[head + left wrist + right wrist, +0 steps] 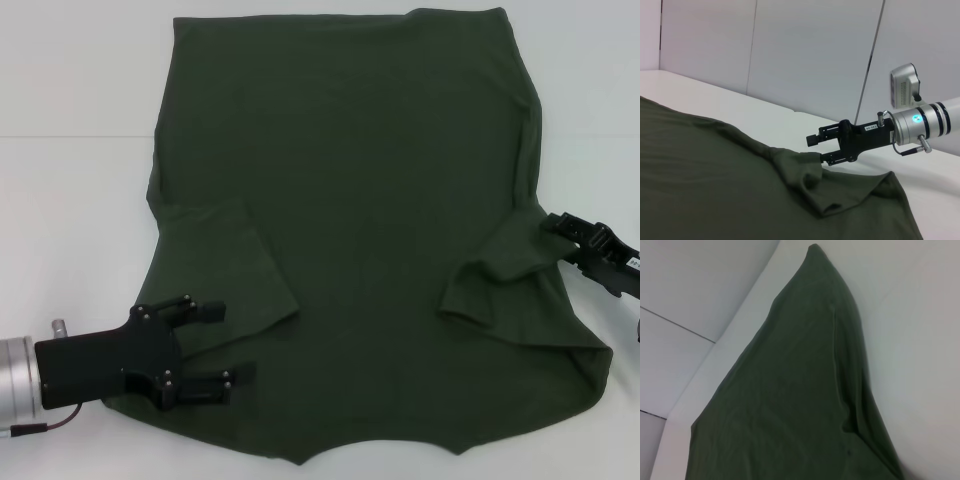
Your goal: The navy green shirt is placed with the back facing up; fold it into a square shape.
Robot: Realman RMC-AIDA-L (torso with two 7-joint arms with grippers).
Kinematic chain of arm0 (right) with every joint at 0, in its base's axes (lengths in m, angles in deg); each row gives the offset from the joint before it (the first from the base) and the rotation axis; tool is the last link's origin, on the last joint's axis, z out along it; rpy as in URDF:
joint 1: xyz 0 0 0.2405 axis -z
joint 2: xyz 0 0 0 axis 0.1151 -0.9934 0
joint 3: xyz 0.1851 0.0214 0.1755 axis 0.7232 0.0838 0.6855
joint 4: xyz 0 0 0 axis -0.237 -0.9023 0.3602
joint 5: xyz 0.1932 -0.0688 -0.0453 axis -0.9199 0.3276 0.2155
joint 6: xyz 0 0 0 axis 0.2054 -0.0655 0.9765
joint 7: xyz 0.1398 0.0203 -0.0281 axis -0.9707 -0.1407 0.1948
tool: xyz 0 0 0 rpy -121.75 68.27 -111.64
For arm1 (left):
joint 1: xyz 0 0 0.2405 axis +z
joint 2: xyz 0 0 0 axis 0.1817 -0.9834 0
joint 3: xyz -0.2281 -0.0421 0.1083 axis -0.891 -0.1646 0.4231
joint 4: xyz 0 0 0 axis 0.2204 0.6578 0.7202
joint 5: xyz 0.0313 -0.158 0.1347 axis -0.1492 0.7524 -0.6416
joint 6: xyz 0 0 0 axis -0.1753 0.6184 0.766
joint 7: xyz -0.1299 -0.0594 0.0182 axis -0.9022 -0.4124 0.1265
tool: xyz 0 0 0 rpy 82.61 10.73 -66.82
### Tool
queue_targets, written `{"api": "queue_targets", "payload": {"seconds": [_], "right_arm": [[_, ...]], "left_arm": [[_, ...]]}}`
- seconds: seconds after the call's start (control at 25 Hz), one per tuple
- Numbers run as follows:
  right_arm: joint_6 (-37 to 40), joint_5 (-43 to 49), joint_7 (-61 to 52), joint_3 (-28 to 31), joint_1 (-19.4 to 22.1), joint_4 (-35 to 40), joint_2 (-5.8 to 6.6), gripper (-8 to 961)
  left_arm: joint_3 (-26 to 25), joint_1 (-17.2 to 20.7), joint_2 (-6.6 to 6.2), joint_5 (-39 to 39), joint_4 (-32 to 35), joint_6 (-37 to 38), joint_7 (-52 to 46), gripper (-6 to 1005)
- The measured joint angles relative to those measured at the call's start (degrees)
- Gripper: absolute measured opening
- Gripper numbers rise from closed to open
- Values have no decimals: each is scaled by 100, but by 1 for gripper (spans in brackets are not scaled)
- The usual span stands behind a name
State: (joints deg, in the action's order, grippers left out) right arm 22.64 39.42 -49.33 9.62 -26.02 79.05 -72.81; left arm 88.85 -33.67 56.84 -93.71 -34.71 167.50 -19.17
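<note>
Both sleeves already folded inward on navy green shirt (360,200) — left gripper (215,345) at 7 o'clock, fingers spread over its edge; right gripper (572,232) at 3 o'clock, fingers apart at sleeve fold — likely staging side folds on the table (70,120).

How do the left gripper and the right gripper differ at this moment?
The left gripper is open above the shirt, near its folded-in left sleeve; the right gripper is open at the shirt's right edge, a finger touching the folded sleeve there. The left shows whole in the head view; the right only partly. Both are black.
</note>
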Motion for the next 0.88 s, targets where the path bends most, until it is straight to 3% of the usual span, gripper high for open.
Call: {"api": "queue_targets", "payload": {"seconds": [0.56, 0.64, 0.88], "right_arm": [[-147, 30, 16, -64, -38, -74, 0, 447], [-140, 32, 17, -132, -38, -75, 0, 204], [-106, 5, 78, -154, -31, -67, 0, 65]], "left_arm": [[0, 26, 0, 5, 2, 13, 0, 908], [0, 26, 0, 7, 7, 17, 0, 908], [0, 42, 0, 9, 3, 18, 0, 908]]}}
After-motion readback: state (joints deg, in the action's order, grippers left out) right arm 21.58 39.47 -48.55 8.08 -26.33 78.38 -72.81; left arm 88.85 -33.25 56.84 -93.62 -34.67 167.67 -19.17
